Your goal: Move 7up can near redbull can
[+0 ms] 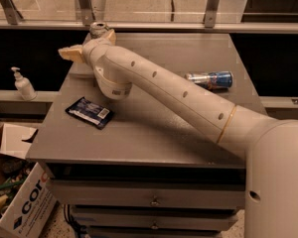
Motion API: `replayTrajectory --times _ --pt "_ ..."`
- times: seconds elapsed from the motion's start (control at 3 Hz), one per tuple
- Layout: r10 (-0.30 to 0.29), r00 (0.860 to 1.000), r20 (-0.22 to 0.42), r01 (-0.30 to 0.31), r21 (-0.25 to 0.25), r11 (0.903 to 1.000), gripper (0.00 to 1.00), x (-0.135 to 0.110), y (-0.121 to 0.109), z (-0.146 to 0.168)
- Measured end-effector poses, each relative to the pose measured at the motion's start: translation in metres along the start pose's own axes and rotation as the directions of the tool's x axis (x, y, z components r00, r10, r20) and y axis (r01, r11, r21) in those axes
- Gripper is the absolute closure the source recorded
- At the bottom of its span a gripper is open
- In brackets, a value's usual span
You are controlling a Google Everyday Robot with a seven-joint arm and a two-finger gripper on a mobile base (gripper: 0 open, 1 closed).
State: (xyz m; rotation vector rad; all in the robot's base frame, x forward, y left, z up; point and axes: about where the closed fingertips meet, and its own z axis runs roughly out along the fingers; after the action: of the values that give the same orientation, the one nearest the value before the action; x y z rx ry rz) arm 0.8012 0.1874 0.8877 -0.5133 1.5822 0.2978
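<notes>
The 7up can (98, 29) stands upright at the far left corner of the grey table (154, 133). Only its silver top shows above my arm. My gripper (89, 44) is right at the can, its tan fingers (70, 53) spread apart, one left of the can and one at its right. The can's body is hidden behind the wrist, so I cannot tell if a finger touches it. The redbull can (210, 79), slim and blue-and-silver, lies on its side at the right of the table, partly behind my arm.
A dark blue snack packet (89, 112) lies at the table's front left. A pump bottle (22, 83) stands on a ledge to the left. A cardboard box (17, 207) sits on the floor at lower left. Drawers (154, 200) are under the tabletop. Metal rail posts (84, 4) stand behind.
</notes>
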Motion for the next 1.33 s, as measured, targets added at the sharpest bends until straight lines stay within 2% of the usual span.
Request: replayTrajectory --times 0.33,1.33 --pt "0.009 1.0 -0.012 -0.009 0.015 0.9999 0.18 0.008 -0.009 0.01" --pt "0.002 1.0 0.0 -0.002 0.051 0.9987 0.87 0.01 -0.037 0.005"
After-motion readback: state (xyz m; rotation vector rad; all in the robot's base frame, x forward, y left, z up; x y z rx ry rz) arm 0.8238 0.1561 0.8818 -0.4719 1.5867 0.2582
